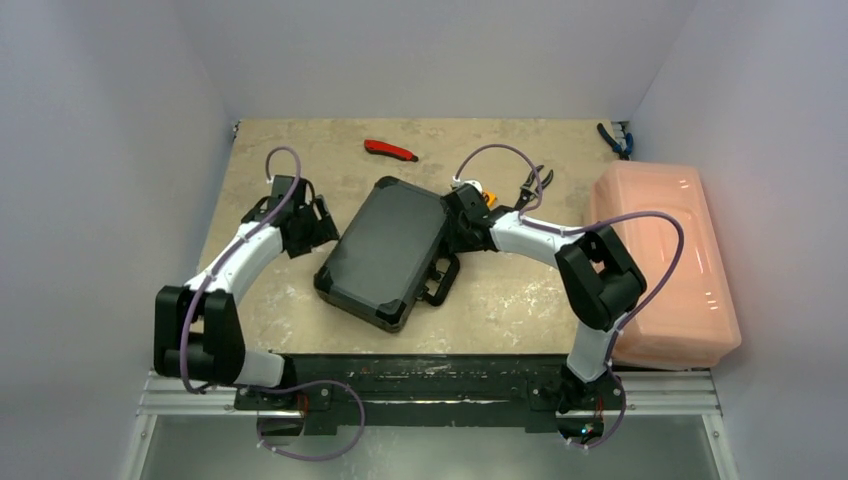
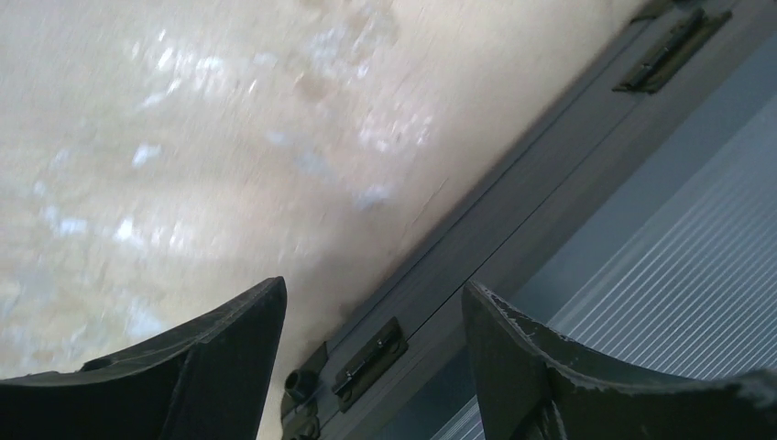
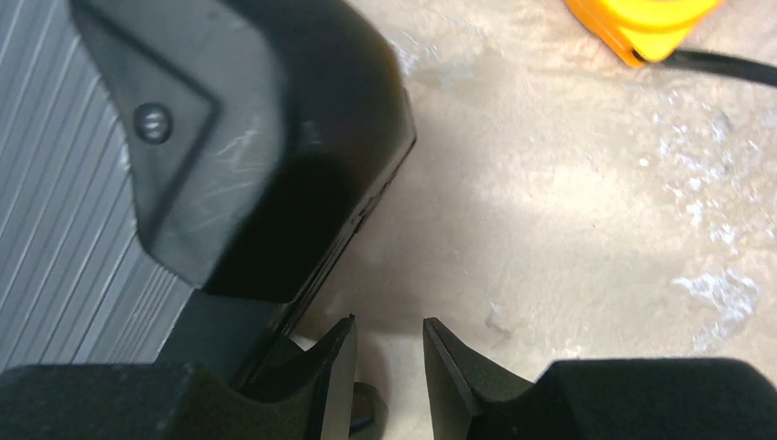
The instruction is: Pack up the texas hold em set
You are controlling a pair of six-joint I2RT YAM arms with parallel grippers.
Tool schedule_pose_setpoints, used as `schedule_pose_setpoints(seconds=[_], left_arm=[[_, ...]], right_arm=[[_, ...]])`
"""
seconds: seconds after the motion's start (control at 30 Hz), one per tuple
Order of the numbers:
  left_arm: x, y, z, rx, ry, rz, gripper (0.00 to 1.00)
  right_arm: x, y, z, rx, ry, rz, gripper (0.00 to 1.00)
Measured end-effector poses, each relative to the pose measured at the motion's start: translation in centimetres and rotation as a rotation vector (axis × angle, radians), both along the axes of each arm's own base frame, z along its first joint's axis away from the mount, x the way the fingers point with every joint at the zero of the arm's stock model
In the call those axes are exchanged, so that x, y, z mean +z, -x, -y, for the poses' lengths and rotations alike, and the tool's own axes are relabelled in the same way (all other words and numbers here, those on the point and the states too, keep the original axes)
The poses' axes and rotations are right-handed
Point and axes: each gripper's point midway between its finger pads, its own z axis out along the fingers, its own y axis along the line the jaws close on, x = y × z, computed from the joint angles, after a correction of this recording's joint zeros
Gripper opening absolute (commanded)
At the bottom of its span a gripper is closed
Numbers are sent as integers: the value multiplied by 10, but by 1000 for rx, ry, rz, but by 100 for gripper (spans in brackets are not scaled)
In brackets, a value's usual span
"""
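Jaws of the left gripper (image 2: pixel 374 289) stood wide apart, straddling the hinged edge of the closed black briefcase (image 1: pixel 385 250), mid-tabletop (image 1: pixel 290 160). Right gripper (image 3: pixel 388 323) jaws, nearly together, held nothing beside its far right corner. Pink bin (image 1: pixel 660 260) sat at the right edge, inside unseen.

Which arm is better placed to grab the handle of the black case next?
Right, I'd judge. The handle sits on the case's edge facing the right arm, and the right gripper hangs beside a corner of that edge. The left gripper is on the opposite side, by the hinges.
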Motion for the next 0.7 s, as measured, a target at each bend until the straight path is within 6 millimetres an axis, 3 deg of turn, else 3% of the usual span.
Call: schedule_pose_setpoints(seconds=[0.3, 0.47, 0.57, 0.7], left_arm=[[20, 69, -13, 102, -39, 68, 79], [49, 77, -21, 103, -62, 160, 81], [72, 77, -16, 50, -51, 218, 80], [112, 72, 4, -85, 12, 315, 77]], right_arm=[[6, -14, -17, 31, -33, 30, 37], [16, -14, -16, 32, -35, 48, 41], [39, -14, -15, 28, -69, 92, 44], [80, -11, -9, 17, -132, 175, 51]])
